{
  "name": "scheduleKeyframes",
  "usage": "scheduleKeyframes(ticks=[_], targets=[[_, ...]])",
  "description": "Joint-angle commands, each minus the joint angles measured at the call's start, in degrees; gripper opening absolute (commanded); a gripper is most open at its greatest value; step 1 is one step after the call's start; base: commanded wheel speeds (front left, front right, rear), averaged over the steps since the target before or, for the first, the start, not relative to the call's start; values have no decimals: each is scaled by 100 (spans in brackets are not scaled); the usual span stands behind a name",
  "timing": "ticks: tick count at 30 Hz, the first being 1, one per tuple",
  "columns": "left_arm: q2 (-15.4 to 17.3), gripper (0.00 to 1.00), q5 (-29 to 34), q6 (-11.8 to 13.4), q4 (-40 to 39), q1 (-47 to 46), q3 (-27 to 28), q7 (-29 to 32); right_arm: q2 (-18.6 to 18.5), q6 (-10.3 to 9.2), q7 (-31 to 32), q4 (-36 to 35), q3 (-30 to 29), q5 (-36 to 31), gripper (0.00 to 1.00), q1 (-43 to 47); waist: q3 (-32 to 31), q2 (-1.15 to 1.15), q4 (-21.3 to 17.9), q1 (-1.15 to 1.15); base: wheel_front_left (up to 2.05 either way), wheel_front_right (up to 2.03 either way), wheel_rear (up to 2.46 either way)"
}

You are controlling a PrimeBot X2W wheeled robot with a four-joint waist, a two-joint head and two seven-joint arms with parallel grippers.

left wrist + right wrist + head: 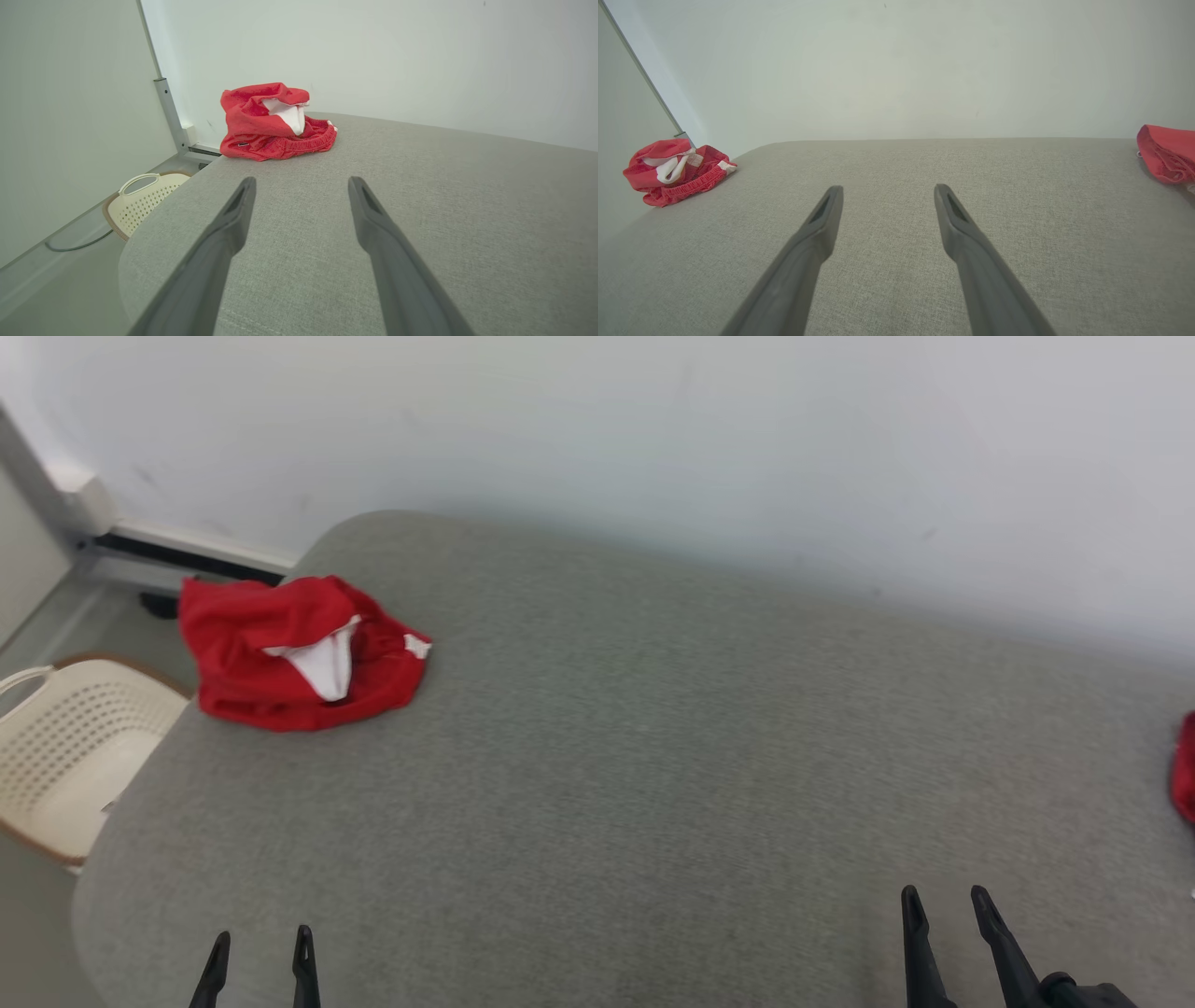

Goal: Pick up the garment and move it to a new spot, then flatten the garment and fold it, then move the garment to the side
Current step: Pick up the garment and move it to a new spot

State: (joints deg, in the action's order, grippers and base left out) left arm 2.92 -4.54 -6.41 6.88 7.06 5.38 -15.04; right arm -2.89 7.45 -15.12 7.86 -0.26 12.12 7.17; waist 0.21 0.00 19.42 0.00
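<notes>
One grey, cloth-topped counter takes up most of the head view, with rounded corners and a pale wall behind. Garment: red shorts with white lining showing, crumpled in a heap at the far left corner, its outer side at or just over the counter's rim. Cream perforated basket stands below that corner, on the floor. Second red cloth at the far right edge, cut off by the frame; possibly another garment, can't say. Left hand low at the near edge, fingers spread, nothing between them, well apart from the heap. Right hand likewise spread and empty, near right. Nothing picked up yet. Risks, as I judge them: a sideways nudge on approach could shove the heap off the corner into the basket. Pinching only the loose white lining could drag the shorts inside out rather than lift them.
</notes>
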Motion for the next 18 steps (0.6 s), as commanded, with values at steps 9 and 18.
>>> scheduleKeyframes(ticks=[9,18], targets=[[-4,100,18,-37,33,121,139,-17,1,2,-1,43,125,13,100,-93,-73,0,887,0,0,0,0],[-4,100,-13,-52,-2,192,180,-17,1,2,-1,98,234,50,100,-39,-96,0,895,0,0,0,0]])
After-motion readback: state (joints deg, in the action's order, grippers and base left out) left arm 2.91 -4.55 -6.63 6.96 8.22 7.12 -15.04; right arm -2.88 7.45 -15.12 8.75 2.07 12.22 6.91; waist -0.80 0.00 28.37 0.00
